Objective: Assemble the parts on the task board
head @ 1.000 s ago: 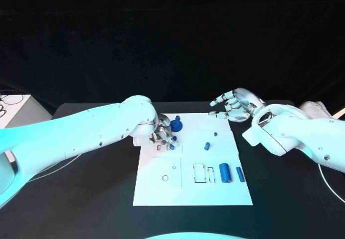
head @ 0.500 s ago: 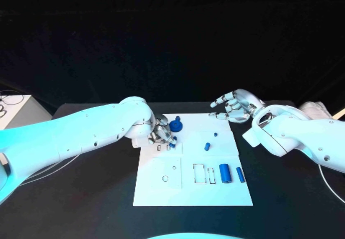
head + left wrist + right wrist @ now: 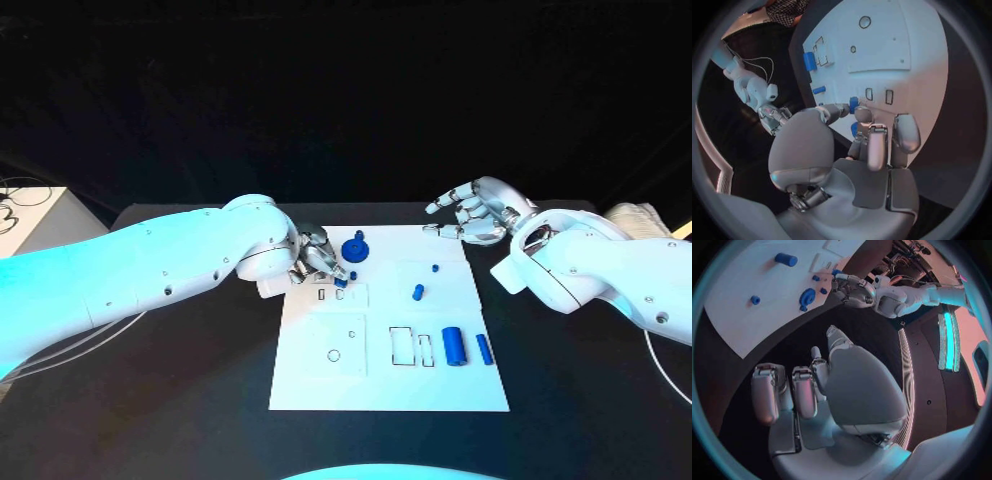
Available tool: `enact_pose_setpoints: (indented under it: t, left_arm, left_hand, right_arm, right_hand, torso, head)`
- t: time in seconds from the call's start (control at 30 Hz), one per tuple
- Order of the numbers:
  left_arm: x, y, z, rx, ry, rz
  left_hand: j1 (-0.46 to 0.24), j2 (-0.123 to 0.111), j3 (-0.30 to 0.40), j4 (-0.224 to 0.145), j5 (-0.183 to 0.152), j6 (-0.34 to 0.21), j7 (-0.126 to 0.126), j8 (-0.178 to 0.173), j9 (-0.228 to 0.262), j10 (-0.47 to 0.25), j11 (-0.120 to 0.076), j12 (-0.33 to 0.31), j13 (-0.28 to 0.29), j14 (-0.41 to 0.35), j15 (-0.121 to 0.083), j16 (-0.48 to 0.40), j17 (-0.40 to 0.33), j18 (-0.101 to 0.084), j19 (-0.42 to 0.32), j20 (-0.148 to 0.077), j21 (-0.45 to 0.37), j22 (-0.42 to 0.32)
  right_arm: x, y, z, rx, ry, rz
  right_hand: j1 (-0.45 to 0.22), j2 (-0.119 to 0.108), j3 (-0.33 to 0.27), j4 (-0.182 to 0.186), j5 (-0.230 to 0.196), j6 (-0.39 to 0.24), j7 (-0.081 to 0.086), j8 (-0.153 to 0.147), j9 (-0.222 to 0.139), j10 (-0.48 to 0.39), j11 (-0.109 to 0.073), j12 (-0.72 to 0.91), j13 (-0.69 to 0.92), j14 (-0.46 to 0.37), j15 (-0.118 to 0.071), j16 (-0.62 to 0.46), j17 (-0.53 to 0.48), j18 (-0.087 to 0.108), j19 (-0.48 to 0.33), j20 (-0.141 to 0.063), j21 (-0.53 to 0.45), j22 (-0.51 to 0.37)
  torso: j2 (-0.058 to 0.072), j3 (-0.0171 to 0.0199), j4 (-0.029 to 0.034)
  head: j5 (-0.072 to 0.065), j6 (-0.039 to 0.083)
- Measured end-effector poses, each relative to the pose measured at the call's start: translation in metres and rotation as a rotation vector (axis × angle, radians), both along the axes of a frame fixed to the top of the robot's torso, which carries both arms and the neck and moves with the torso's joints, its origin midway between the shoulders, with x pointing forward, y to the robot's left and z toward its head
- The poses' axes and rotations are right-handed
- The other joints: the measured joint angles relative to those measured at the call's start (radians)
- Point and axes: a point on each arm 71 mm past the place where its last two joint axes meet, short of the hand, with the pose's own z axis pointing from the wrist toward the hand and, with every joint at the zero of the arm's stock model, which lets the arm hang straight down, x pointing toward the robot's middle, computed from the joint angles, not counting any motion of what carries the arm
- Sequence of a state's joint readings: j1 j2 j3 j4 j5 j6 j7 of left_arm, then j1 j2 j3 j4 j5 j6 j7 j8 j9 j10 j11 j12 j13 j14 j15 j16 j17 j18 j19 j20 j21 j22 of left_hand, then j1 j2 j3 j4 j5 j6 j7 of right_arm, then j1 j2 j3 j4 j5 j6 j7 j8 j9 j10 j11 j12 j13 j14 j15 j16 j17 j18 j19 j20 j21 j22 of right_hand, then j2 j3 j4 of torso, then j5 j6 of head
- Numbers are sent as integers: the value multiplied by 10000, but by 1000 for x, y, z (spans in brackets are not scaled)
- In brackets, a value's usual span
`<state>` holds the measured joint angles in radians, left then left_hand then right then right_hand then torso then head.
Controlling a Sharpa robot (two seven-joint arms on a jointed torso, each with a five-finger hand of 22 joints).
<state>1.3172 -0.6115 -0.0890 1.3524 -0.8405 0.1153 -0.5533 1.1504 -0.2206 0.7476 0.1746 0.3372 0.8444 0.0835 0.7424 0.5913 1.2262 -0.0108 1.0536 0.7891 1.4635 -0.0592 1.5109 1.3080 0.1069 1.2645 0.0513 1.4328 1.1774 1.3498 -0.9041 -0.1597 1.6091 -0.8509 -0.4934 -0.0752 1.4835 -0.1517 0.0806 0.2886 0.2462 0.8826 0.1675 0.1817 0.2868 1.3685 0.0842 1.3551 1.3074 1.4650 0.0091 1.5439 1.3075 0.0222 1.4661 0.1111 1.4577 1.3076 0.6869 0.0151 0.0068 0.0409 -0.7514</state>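
The white task board [image 3: 389, 385] lies mid-table. My left hand [image 3: 320, 262] hovers low over its far left corner. In the left wrist view its thumb and a finger pinch a small blue peg [image 3: 854, 103] right beside two small rectangular slots [image 3: 869, 94]. A second small blue peg [image 3: 854, 129] lies under the fingers. A blue gear-shaped part [image 3: 356, 248] stands just beyond the hand. Two little blue pieces [image 3: 417, 292] rest near the board's middle. A thick blue cylinder [image 3: 454, 345] and a thin one [image 3: 483, 349] lie at its right. My right hand [image 3: 469, 213] hangs beyond the far right corner, fingers apart, holding nothing.
Empty outlined recesses [image 3: 401, 346] and a round hole [image 3: 333, 355] mark the board's near half. A pale box [image 3: 29, 225] sits off the table's left end. The right wrist view shows the board [image 3: 742, 285] and my left hand [image 3: 856, 290] across it.
My left hand has crept a little toward the board's far left corner, and the small blue pegs at its fingertips now show beside the slots. The right hand has stayed put.
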Motion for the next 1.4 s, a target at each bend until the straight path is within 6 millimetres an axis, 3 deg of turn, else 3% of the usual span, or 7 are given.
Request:
enact_pose_setpoints:
  t: [0.07,0.33,0.6,1.33,1.37,1.4]
  left_arm:
    - [-1,2,-1,31,-70,71]
    - [-2,4,-8,334,-335,177]
    - [-2,3,-11,556,-551,171]
    - [-2,-3,-16,974,-685,-74]
    - [-2,-3,-17,999,-682,-85]
    - [-2,-3,-17,1022,-678,-95]
  left_hand:
    - [-12,-12,-12,-12,208,39,38,0,0,47,5,38,67,34,-33,0,0,-143,87,-9,42,101]
    - [-144,-67,-40,-40,695,177,-1,-70,2,253,-68,145,276,-1,-69,0,-1,-159,312,-64,146,400]
    - [-252,-93,-66,-66,854,198,-21,-89,7,342,-88,216,401,35,-105,42,-2,-158,420,-98,188,528]
    - [-420,-183,-94,-94,1190,342,-91,-152,36,471,-136,328,557,35,-104,75,-4,-158,527,-136,263,691]
    - [-420,-183,-94,-94,1190,343,-91,-152,82,471,-136,328,557,35,-104,75,-4,-158,527,-136,263,690]
    - [-420,-183,-94,-94,1190,343,-91,-157,425,471,-136,328,557,35,-104,74,-4,-158,527,-136,263,690]
  right_arm:
    - [0,0,0,-3,2,-5]
    - [0,0,-2,-14,17,-10]
    - [0,0,-2,-44,7,7]
    - [-1,2,-3,-101,-24,68]
    - [-1,2,-3,-104,-26,68]
    - [-1,2,-3,-107,-28,68]
  right_hand:
    - [0,0,0,0,0,0,0,0,0,0,0,0,0,0,0,0,0,0,0,0,0,0]
    - [0,0,0,0,57,0,0,0,1,-29,-29,0,0,0,0,0,0,0,0,0,-36,-1]
    - [0,0,0,0,57,0,0,0,-8,-29,-30,-50,0,0,0,0,-1,0,0,0,-36,-2]
    - [-40,-40,0,0,57,0,0,0,-8,-29,-29,-50,6,0,0,0,-2,0,0,0,-36,4]
    - [-40,-40,0,0,57,0,0,0,-7,-29,-29,-50,6,0,0,0,-2,0,0,0,-36,4]
    - [-40,-40,0,0,56,0,0,0,-8,-29,-29,-50,5,0,0,0,-2,0,0,0,-36,4]
  torso:
    - [2,4,2]
    - [-2,1,-10]
    - [5,-6,-39]
    - [24,-16,-34]
    - [24,-17,-32]
    - [24,-17,-29]
  head:
    - [8,-18]
    - [58,-50]
    - [86,-73]
    - [74,-116]
    - [70,-118]
    - [69,-120]
